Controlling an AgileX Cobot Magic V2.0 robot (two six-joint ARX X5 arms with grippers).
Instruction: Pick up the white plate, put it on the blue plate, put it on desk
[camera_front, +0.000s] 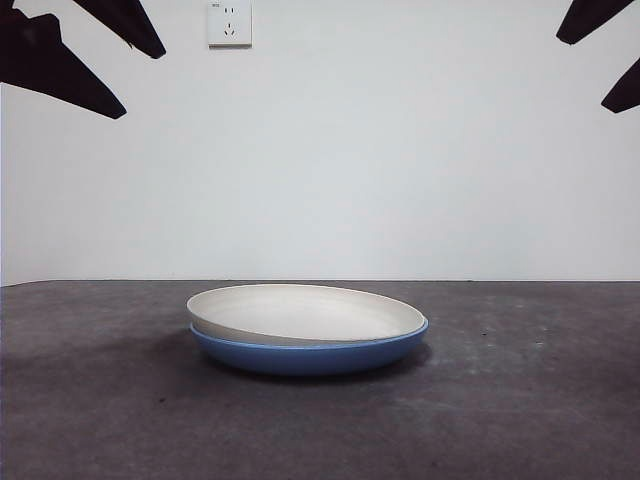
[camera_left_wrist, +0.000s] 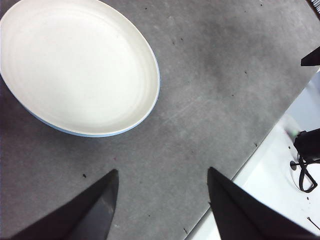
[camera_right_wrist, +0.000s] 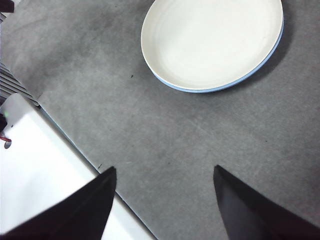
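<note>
The white plate (camera_front: 305, 312) rests slightly tilted inside the blue plate (camera_front: 310, 355) at the middle of the desk (camera_front: 100, 420). Only a thin blue edge (camera_left_wrist: 65, 131) peeks from under the white plate (camera_left_wrist: 75, 65) in the left wrist view, and likewise the blue plate's edge (camera_right_wrist: 260, 64) under the white plate (camera_right_wrist: 212, 42) in the right wrist view. My left gripper (camera_left_wrist: 162, 175) hovers open high above the desk, away from the plates. My right gripper (camera_right_wrist: 165, 172) is also open and high, holding nothing. Black jaw tips show at both top corners of the front view.
A white wall with a power socket (camera_front: 229, 22) stands behind the desk. A white surface (camera_right_wrist: 35, 165) borders the desk edge, and some black gear (camera_left_wrist: 306, 150) sits on the white surface beyond the edge in the left wrist view.
</note>
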